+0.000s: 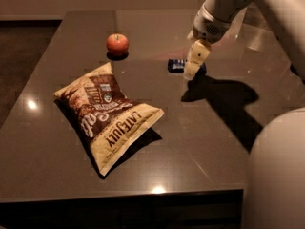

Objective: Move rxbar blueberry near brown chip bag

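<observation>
The gripper [191,74] hangs over the far right part of the counter [52,171], pointing down from an arm [220,7] that comes in from the upper right. Its pale tip sits right in front of the bar [177,65], covering the bar's right half in this view; whether it touches the wrapper or hovers just above it is hard to say from this angle. The gripper is open, though it shows only as one pale block. The bar lies flat on the counter, dark blue, with its left end showing past the gripper. The chip bag [107,116] lies well apart from it, on the near left, puffy and crinkled, its long side running diagonally from far left to near right, with its brown end to the far left and its cream end nearer. An apple [117,44] stands at the far side, to the left of the bar and beyond the bag, touching neither. The arm's shadow [224,99] falls on the counter just near and right of the gripper. A pale rounded part of the robot [279,175] fills the near right corner.
</observation>
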You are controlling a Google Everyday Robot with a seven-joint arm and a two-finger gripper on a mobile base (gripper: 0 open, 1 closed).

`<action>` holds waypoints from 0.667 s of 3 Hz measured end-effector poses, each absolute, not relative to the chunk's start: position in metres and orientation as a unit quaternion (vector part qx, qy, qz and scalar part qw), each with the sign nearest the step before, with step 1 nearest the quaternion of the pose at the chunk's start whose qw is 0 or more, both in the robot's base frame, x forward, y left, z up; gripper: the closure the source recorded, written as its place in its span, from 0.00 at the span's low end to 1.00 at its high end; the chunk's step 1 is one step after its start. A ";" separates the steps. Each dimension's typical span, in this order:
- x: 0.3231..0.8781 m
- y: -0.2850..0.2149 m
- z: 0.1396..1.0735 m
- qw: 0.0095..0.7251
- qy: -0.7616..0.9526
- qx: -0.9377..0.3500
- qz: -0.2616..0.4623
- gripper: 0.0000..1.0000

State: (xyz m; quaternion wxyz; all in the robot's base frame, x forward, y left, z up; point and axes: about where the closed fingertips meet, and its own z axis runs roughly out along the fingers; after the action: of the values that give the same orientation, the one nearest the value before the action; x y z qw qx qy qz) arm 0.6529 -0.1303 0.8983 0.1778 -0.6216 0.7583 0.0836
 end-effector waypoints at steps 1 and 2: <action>0.675 -0.121 0.883 0.179 0.761 -0.616 0.099 0.00; 0.692 -0.118 0.869 0.177 0.764 -0.609 0.114 0.00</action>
State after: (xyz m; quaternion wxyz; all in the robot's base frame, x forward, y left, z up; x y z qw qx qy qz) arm 0.6921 -0.1176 0.8689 0.1774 -0.6092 0.7644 0.1141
